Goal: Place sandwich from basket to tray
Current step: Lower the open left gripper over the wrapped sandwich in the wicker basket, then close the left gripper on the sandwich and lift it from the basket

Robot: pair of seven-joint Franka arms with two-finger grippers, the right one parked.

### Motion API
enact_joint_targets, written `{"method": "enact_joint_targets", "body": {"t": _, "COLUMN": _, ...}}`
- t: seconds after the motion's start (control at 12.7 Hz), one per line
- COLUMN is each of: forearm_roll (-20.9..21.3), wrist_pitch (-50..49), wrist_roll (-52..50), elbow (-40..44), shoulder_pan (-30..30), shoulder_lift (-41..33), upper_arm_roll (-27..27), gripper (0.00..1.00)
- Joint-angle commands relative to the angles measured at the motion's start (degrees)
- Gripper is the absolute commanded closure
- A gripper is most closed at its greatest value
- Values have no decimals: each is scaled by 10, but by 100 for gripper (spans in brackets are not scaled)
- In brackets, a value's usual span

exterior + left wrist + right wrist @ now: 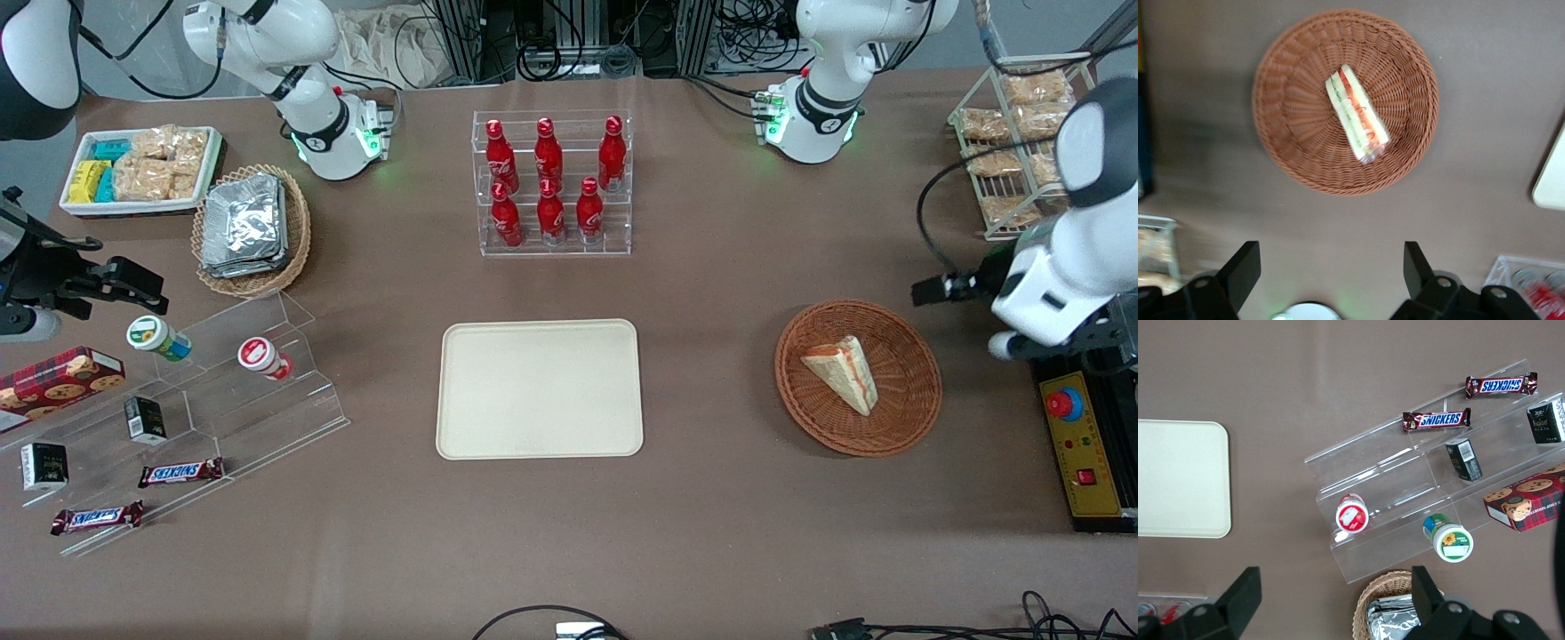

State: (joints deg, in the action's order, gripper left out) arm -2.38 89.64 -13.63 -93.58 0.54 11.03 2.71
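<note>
The sandwich (843,373), a wrapped triangular wedge with pale bread and a red-orange and green filling, lies in the round reddish-brown wicker basket (916,391). In the left wrist view the sandwich (1357,113) rests near the middle of the basket (1291,133). The cream tray (540,388) lies flat at the table's middle with nothing on it, and its corner (1551,180) shows in the wrist view. My gripper (933,289) hangs high beside the basket, toward the working arm's end. Its fingers (1415,267) stand wide open round nothing, and the gripper (1330,267) is apart from the basket.
A clear rack of red bottles (551,182) stands farther from the front camera than the tray. A wire rack of snack bags (1013,133) and a control box with a red button (1080,444) flank the working arm. A foil-packet basket (252,227) and acrylic shelves (222,400) lie toward the parked arm's end.
</note>
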Motion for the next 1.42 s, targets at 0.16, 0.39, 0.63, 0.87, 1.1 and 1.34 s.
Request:
{"method": "enact_joint_targets", "body": {"t": 0.16, "forearm_roll": -33, "wrist_pitch": 81, "wrist_roll": -93, "elbow": -19, "shoulder_pan": -4, "shoulder_lift": 92, "upper_arm_roll": -4, "gripper": 3}}
{"method": "enact_joint_targets", "body": {"t": 0.39, "forearm_roll": -33, "wrist_pitch": 204, "wrist_roll": -96, "elbow": -101, "shoulder_pan": -3, "shoulder_lift": 105, "upper_arm_roll": -4, "gripper": 1}}
{"method": "enact_joint_targets", "body": {"t": 0.63, "forearm_roll": -50, "wrist_pitch": 272, "wrist_roll": -97, "elbow": -125, "shoulder_pan": -2, "shoulder_lift": 144, "upper_arm_roll": -5, "gripper": 1}}
{"method": "enact_joint_targets", "body": {"t": 0.87, "forearm_roll": -66, "wrist_pitch": 329, "wrist_roll": -97, "elbow": -152, "shoulder_pan": 4, "shoulder_lift": 166, "upper_arm_roll": -6, "gripper": 1}}
{"method": "enact_joint_targets", "body": {"t": 1.1, "forearm_roll": -66, "wrist_pitch": 389, "wrist_roll": -97, "elbow": -183, "shoulder_pan": 4, "shoulder_lift": 180, "upper_arm_roll": -6, "gripper": 1}}
{"method": "enact_joint_targets", "body": {"t": 1.34, "forearm_roll": -67, "wrist_pitch": 388, "wrist_roll": -96, "elbow": -182, "shoulder_pan": 3, "shoulder_lift": 174, "upper_arm_roll": -5, "gripper": 100}}
